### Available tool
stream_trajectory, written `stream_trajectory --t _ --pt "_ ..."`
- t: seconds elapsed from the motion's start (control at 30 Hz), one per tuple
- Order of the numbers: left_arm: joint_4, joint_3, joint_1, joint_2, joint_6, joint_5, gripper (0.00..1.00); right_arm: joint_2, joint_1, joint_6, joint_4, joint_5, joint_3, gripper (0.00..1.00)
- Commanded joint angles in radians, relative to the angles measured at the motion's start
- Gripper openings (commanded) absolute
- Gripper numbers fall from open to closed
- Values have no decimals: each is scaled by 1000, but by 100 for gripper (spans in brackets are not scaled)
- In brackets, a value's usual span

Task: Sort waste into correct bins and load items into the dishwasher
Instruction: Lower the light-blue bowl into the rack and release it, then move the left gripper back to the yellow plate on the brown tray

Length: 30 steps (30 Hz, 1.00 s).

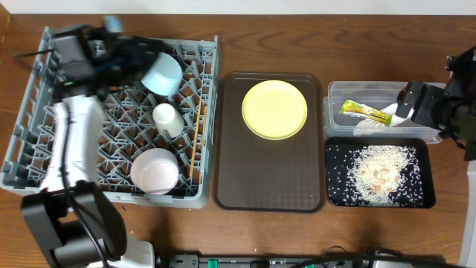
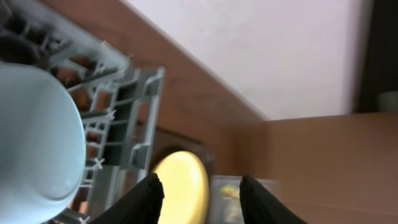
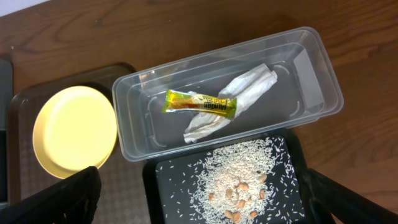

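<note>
While the light blue bowl (image 1: 162, 73) sits tilted among the pegs at the far end of the large square grey plastic dish rack (image 1: 119, 119), the left gripper (image 2: 199, 180) hangs just beside it, its fingers parted with nothing between them. The rack also holds a small white cup (image 1: 168, 119), a white bowl (image 1: 155, 170) and thin wooden chopsticks (image 1: 197, 141). The round yellow plate (image 1: 274, 109) rests on the dark brown serving tray (image 1: 268, 186). The right gripper (image 3: 199, 171) gapes wide and empty over the clear plastic rectangular tub (image 1: 338, 93).
</note>
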Motion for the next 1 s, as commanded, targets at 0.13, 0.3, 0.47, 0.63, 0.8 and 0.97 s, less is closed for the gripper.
stream_trajectory --t 0.13,0.3,0.47,0.63,0.8,0.97 --pt "-62 -4 -117 64 173 -501 39 0 -3 14 -1 -4 11 99" --pt "-115 -4 -113 67 193 -516 31 0 -3 14 -1 -4 11 99" --pt "-162 -3 -113 37 193 -520 28 0 -3 14 -1 -4 11 99" --pt "-234 -3 -121 -13 193 -534 27 0 -3 14 -1 -4 11 99" --pt "-248 -1 -147 -85 216 -581 27 0 -3 14 -1 -4 11 99" --pt "-224 -1 -184 -138 257 -783 24 0 -3 14 -1 -4 11 99"
